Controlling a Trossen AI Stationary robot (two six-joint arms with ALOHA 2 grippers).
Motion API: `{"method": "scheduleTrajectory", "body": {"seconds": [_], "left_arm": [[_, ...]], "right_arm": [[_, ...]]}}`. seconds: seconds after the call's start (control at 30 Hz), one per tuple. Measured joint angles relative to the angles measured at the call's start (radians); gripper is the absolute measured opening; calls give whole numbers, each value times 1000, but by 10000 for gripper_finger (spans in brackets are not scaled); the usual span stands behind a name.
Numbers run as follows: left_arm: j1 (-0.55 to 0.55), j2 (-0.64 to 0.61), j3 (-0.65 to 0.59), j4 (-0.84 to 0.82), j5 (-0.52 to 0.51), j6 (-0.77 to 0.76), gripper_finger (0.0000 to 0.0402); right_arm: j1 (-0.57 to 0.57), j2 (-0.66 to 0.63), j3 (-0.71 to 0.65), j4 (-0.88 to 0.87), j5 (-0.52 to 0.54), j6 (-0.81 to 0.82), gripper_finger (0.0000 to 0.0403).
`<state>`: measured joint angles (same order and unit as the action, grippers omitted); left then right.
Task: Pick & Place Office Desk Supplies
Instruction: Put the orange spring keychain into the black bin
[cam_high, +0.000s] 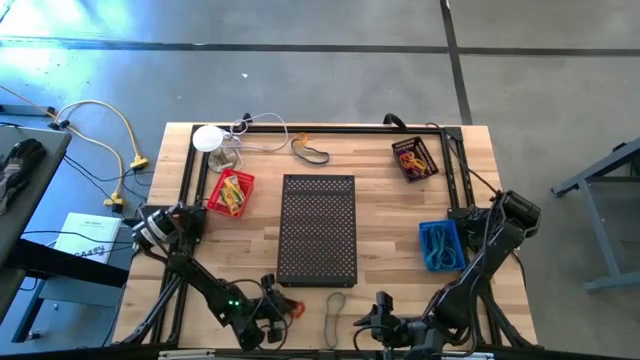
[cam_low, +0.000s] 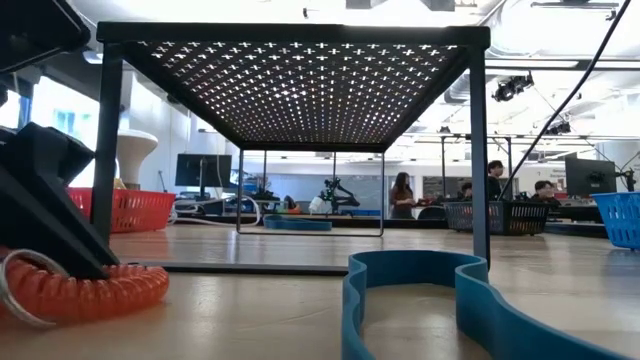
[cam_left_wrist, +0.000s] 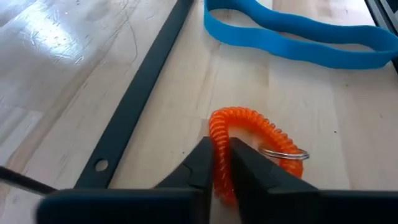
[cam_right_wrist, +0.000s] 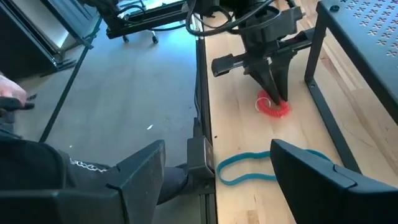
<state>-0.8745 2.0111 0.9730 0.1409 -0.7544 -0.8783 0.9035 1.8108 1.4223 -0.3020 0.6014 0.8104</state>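
Left wrist view tells the story best: the left gripper (cam_left_wrist: 222, 163) has its fingers pinched onto the orange coil (cam_left_wrist: 245, 134), a springy wrist-cord with a metal ring (cam_left_wrist: 283, 154) on it, lying on the wooden table (cam_left_wrist: 56, 74) just beside the foot bar of the black mesh shelf (cam_high: 318, 228), near the front edge.

If I were doing this lift, I'd go straight up and slow. The grip is only on one strand of the loop, so the rest will probably dangle and bounce, and a quick swing could flick it out. Also worth clearing the shelf leg before heading sideways.

The right gripper (cam_right_wrist: 217, 168) sits partly open, holding nothing, parked at the front edge above a blue band (cam_right_wrist: 249, 167) lying flat on the wood.

Bins: the red basket (cam_high: 231, 192) on the left has yellow and reddish bits in it, can't make out more. The dark tray (cam_high: 415, 158) at the back right holds some reddish loops. The blue bin (cam_high: 440, 244) on the right has blue bands inside. One more blue band (cam_high: 311, 150) lies loose at the back.
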Motion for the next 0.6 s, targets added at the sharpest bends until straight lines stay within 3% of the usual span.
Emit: {"method": "scheduleTrajectory", "body": {"seconds": [0.13, 0.3, 0.4, 0.5, 0.6], "left_arm": [[-2, -49, -5, 42, 24, 53, 12], [-10, -199, 0, 254, 68, 336, 12], [-7, -290, -3, 298, 65, 488, 11], [-4, -381, -2, 336, 32, 635, 11], [1, -442, -1, 341, -50, 767, 10]], "right_arm": [[0, 27, 0, -3, -2, -51, 277], [-1, 55, 0, 0, 0, -145, 277], [-10, 61, 0, 7, 2, -220, 277], [-34, 61, 0, 32, 5, -305, 277], [-58, 59, 0, 95, 124, -456, 277]]}}
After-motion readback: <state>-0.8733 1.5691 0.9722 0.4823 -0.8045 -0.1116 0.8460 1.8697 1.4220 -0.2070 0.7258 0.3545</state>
